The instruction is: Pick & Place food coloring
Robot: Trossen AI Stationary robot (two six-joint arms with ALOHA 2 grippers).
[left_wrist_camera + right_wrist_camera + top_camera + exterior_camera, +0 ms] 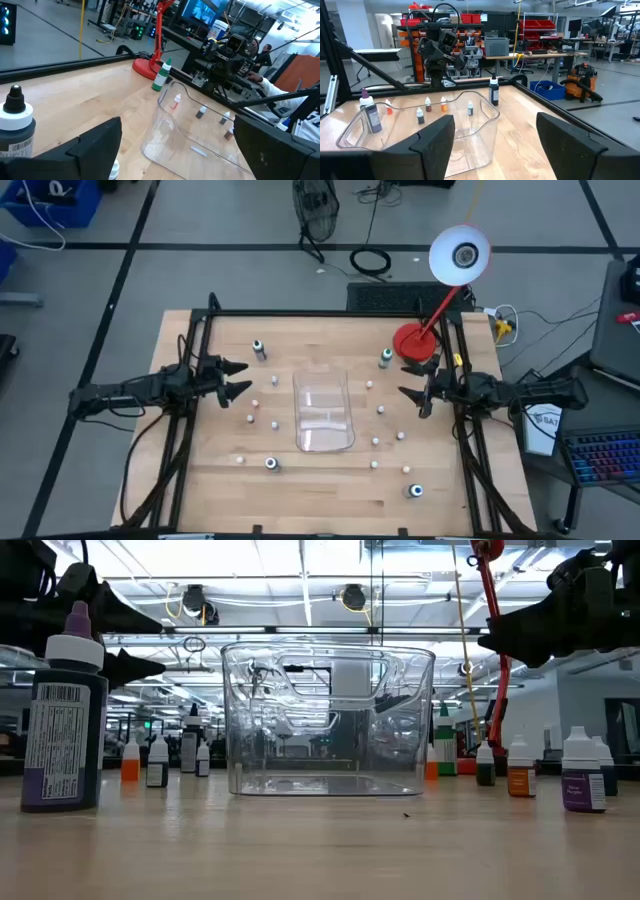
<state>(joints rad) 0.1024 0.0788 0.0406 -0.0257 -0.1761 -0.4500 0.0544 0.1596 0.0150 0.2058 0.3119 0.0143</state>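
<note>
Food coloring bottles stand upright and scattered on the wooden table around a clear plastic tray (323, 412) in the middle. A green-capped one (386, 358) is at the far right, a dark one (258, 348) at the far left, and others (271, 464) (415, 491) are near the front. The low view shows a large dark bottle (62, 725) at the left and small ones (582, 775) at the right. My left gripper (237, 378) hovers open left of the tray, my right gripper (410, 380) open right of it. Both point at the tray (200, 135) (420, 130).
A red desk lamp (415, 340) stands on the table's far right corner, its white head (459, 255) beyond the far edge. Black frame rails (190, 360) run along the left and right sides. A person's sleeve (267, 85) shows beyond the right arm.
</note>
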